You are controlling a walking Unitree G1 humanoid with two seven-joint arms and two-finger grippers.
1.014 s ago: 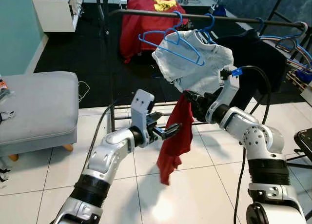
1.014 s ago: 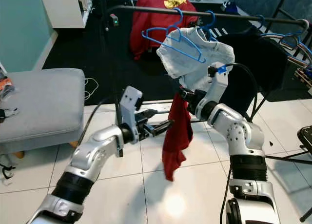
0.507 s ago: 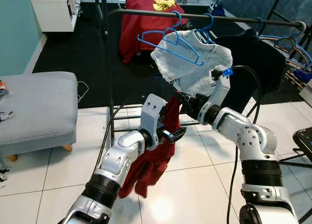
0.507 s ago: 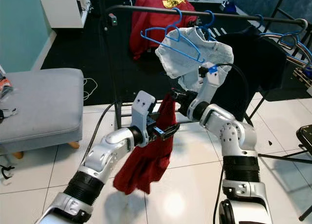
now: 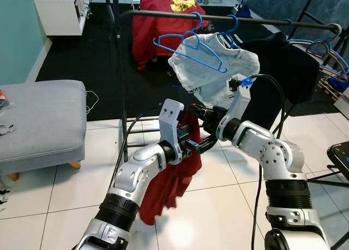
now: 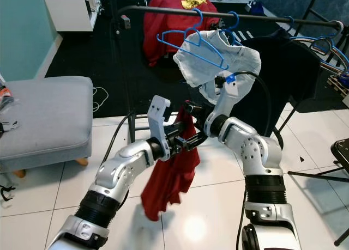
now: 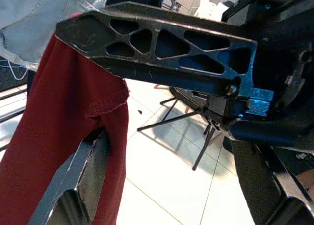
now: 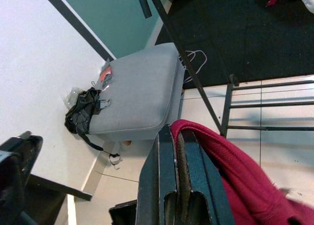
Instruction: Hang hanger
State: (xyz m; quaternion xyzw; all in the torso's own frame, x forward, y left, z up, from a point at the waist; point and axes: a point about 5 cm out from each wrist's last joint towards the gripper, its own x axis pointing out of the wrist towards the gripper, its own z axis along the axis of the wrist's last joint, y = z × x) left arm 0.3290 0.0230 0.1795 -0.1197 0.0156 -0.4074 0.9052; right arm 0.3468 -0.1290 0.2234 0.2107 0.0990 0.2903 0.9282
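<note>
Left gripper [image 5: 203, 145]: centre, fingers spread either side of a red garment [image 5: 166, 187], cloth between them. Right gripper [image 6: 191, 107]: just beyond at 1 o'clock, fingers pressed together on the garment's upper edge. Grey ottoman [image 5: 38, 122]: 9 o'clock. Clothes rail [image 5: 262, 20]: 12 o'clock, carrying blue hanger [image 5: 188, 46] and pale garment [image 5: 215, 67].

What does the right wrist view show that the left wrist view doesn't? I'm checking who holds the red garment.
Right wrist view alone: the grey ottoman and the rack's legs. Left wrist view alone: the left gripper's fingers spread around the garment's edge, the pale denim piece, a black stand. Both show the right gripper shut on the red garment, and white tiles.
</note>
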